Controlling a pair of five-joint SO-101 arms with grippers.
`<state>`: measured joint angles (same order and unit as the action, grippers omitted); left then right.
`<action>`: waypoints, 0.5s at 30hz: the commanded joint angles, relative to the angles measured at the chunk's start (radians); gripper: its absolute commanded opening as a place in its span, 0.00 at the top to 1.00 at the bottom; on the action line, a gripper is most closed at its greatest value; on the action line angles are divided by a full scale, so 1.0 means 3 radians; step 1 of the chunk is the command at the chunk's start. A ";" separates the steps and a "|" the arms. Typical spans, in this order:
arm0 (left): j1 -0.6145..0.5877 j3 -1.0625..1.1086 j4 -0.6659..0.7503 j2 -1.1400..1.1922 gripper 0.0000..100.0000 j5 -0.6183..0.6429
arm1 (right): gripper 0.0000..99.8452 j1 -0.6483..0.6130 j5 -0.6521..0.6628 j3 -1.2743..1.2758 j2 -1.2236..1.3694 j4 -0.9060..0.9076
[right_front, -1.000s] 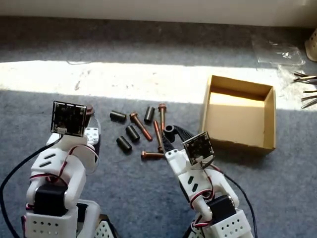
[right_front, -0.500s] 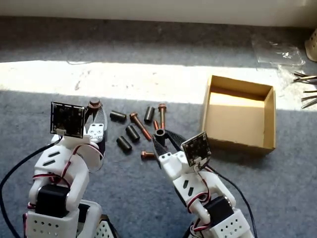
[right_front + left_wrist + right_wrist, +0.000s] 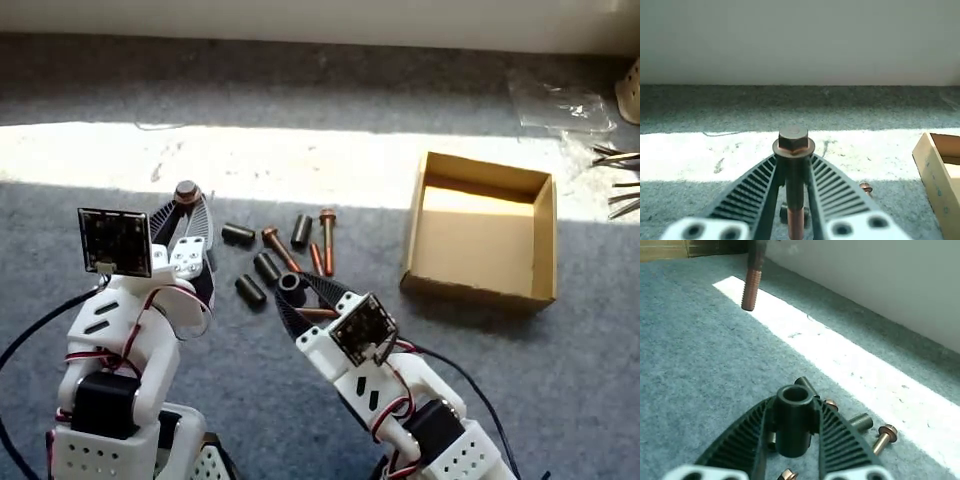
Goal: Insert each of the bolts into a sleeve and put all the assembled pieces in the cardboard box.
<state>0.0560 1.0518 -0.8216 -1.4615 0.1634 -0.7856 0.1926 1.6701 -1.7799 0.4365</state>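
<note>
My left gripper [image 3: 185,205] [image 3: 794,172] is shut on a copper bolt [image 3: 793,170] held upright, its hex head [image 3: 186,190] on top, above the carpet left of the loose parts. My right gripper [image 3: 294,292] [image 3: 794,427] is shut on a black sleeve [image 3: 794,417] [image 3: 292,287], bore facing up, near the middle of the pile. The left arm's bolt tip [image 3: 750,290] hangs in the air farther off in the right wrist view. Loose bolts [image 3: 327,238] and black sleeves [image 3: 238,234] lie on the carpet between the arms. The cardboard box [image 3: 545,240] stands to the right.
A grey carpet [image 3: 300,90] covers the floor, crossed by a sunlit band. A clear plastic bag [image 3: 560,105] and some dark metal tools [image 3: 620,190] lie at the far right, beyond the box. A pale wall runs along the back.
My right gripper has carried the sleeve left, away from the box. My left gripper has lifted the bolt up and away from the arm's base.
</note>
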 commanded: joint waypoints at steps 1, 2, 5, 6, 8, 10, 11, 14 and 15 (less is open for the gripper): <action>0.0289 -0.0023 0.0210 -0.0059 1.00 0.0015 | 1.00 -0.0038 0.0082 0.0212 -0.0054 -0.0110; 0.0355 -0.0023 0.0271 -0.0059 1.00 0.0005 | 1.00 -0.0038 0.0082 0.0228 -0.0054 -0.0110; 0.0524 -0.0028 0.0353 -0.0059 1.00 0.0000 | 1.00 -0.0023 0.0087 0.0243 -0.0054 -0.0110; 0.0575 -0.0028 0.0394 -0.0059 1.00 0.0000 | 1.00 -0.0023 0.0087 0.0248 -0.0054 -0.0110; 0.0616 -0.0033 0.0476 -0.0064 1.00 -0.0005 | 1.00 -0.0023 0.0087 0.0253 -0.0054 -0.0110; 0.0627 -0.0049 0.0486 -0.0069 1.00 -0.0005 | 1.00 -0.0013 0.0087 0.0253 -0.0054 -0.0110; 0.0627 -0.0069 0.0486 -0.0105 1.00 -0.0005 | 1.00 0.0008 0.0082 0.0253 -0.0054 -0.0110; 0.0632 -0.0100 0.0486 -0.0412 1.00 -0.0005 | 1.00 0.0105 0.0066 0.0248 -0.0054 -0.0110; 0.0632 -0.0095 0.0486 -0.0570 1.00 -0.0005 | 1.00 0.0125 0.0066 0.0243 -0.0054 -0.0110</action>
<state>0.2232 1.0533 -0.7066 -1.5029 0.1634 -0.7856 0.2048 1.6701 -1.7799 0.4365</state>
